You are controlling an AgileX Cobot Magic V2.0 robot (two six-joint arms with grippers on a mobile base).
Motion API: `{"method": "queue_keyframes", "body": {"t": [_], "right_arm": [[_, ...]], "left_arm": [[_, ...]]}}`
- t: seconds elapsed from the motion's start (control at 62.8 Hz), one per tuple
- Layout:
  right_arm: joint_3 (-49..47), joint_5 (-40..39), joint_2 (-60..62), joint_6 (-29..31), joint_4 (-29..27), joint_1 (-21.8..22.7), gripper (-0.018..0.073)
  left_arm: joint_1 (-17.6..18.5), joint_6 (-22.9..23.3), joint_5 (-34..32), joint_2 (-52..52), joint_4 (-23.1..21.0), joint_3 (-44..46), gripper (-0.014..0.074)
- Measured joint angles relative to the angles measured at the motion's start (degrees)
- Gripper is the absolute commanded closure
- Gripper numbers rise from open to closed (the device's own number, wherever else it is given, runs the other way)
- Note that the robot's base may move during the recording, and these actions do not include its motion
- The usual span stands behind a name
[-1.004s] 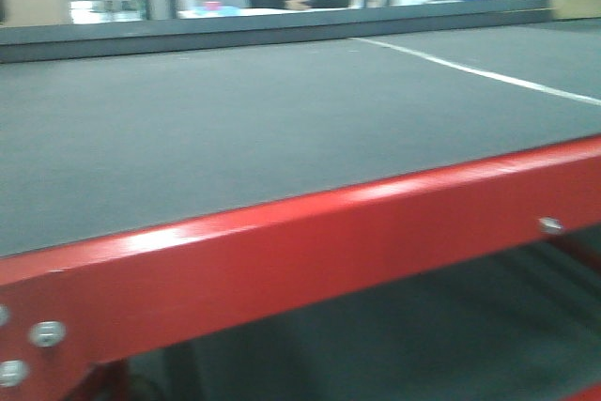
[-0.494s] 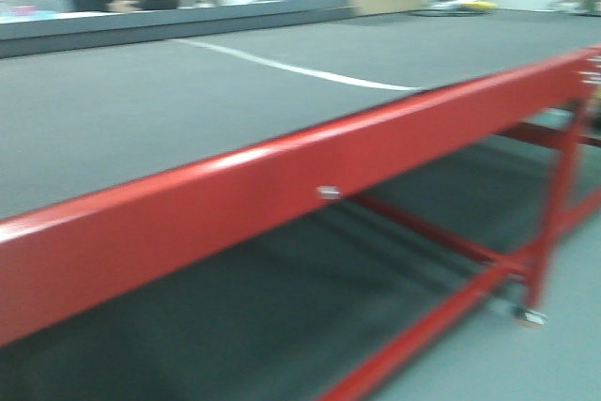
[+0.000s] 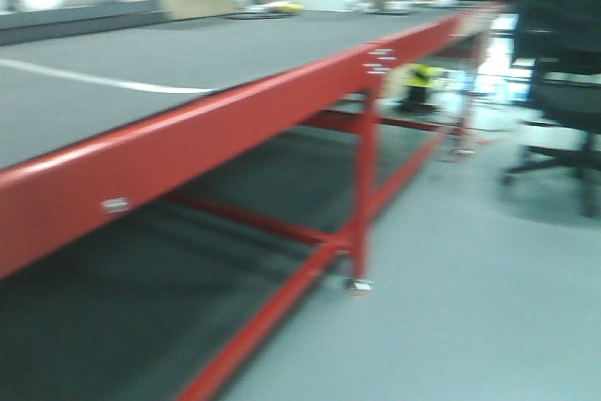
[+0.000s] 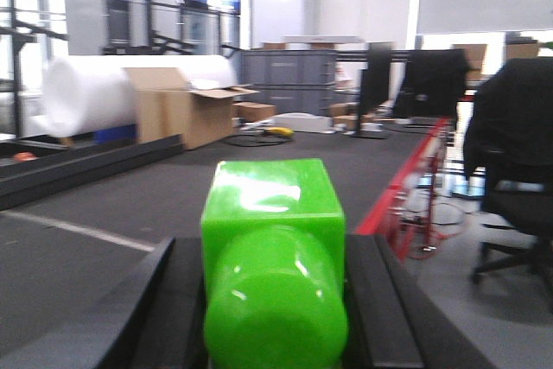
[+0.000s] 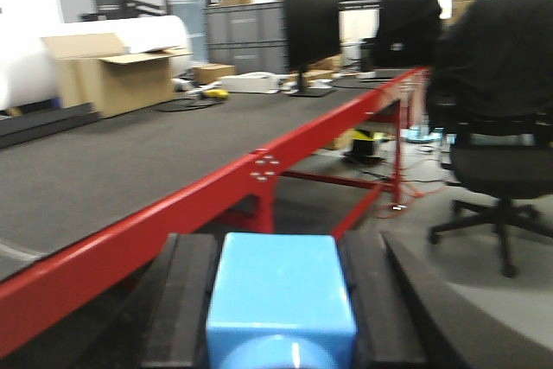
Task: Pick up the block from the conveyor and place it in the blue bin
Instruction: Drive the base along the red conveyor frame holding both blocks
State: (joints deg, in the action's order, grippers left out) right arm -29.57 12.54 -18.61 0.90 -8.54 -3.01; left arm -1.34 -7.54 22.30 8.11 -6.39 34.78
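**Left wrist view.** The left gripper [image 4: 275, 304] has its two dark padded fingers [image 4: 143, 313] pinching a bright green glossy plastic block [image 4: 272, 213]. The block fills the gap between the pads, with a rounded green part toward the camera. Beyond the fingertips and to their left runs the conveyor [image 4: 130, 205], a broad flat dark grey woven belt. No loose block shows on it.

**Front view.** About two seconds ago the belt and its red painted steel side rail [image 3: 235, 129] filled the picture. A second ago the far edge rail lay straight ahead. Now the belt has slid to the left third. The white stripe across the belt [image 3: 94, 82] is near the left edge. Grey floor and a black office chair [image 3: 563, 110] have come in at the right. The motion blur and this sideways drift suggest that the base is swinging to its right, away from the pick-up spot.

**Right wrist view.** The right gripper [image 5: 281, 304] likewise has its dark fingers [image 5: 181, 300] pressed on a pale blue plastic block [image 5: 281, 287], held squarely between them. The red rail passes to the left of the fingers, and the chair stands beyond and to the right of them.

**Reading.** With both blocks gripped, the grabbing step looks complete and the carry is probably under way. No blue bin appears in any current view, so it has yet to be found before either block can be let go.
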Motion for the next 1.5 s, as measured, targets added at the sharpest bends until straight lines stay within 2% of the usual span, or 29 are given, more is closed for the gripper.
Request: {"method": "queue_keyframes", "body": {"t": [1.498], "right_arm": [[0.0,0.0,0.2,0.0,0.0,0.0,0.0713]], "left_arm": [[0.0,0.0,0.0,0.0,0.0,0.0,0.0708]]}}
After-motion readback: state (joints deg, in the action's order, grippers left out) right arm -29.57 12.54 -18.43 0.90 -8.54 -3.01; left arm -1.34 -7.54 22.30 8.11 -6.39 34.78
